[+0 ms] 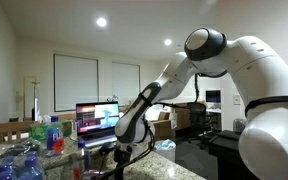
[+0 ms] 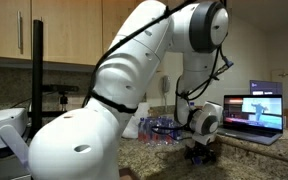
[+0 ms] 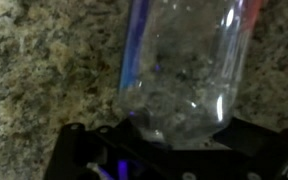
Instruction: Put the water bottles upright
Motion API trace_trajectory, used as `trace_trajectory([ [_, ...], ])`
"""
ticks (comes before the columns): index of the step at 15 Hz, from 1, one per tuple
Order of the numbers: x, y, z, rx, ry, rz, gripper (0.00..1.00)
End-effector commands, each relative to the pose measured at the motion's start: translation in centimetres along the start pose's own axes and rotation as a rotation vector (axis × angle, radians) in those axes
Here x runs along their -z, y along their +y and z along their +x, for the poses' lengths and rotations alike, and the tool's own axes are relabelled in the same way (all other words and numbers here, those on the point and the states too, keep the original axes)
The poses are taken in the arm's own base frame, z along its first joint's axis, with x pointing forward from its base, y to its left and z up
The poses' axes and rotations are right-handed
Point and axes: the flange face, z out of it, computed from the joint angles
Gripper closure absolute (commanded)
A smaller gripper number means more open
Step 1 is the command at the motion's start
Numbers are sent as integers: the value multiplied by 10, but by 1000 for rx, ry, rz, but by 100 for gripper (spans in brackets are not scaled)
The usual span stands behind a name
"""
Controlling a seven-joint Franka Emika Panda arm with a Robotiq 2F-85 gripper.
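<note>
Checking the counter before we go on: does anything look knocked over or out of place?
Yes. In the wrist view a clear water bottle lies on its side on the granite counter, just in front of the gripper, rather than standing. In an exterior view other bottles stand upright.

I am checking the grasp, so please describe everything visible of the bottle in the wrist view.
The bottle is clear, thin plastic with a blue stripe along one edge and a reddish tint near the top of the view; its cap is out of frame. It seems to lie on its side on the speckled granite counter, its rounded end right at the dark jaws. Whether they touch it cannot be told.
</note>
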Motion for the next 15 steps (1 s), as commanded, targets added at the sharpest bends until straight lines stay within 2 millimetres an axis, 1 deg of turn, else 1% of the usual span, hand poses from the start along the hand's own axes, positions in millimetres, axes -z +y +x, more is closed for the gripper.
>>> trace_trajectory([
  [1,-7,-4,-20,1,-35,30,60],
  [3,-6,1,-27,-11,-39,52,72],
  [4,-4,7,-30,-18,-40,64,80],
  [6,1,16,-37,-34,-44,91,91],
  [10,11,40,-47,-42,-52,153,100],
  [11,16,47,-49,-41,-57,168,95],
  [12,17,53,-49,-37,-62,180,94],
  [15,28,75,-54,-17,-77,216,93],
])
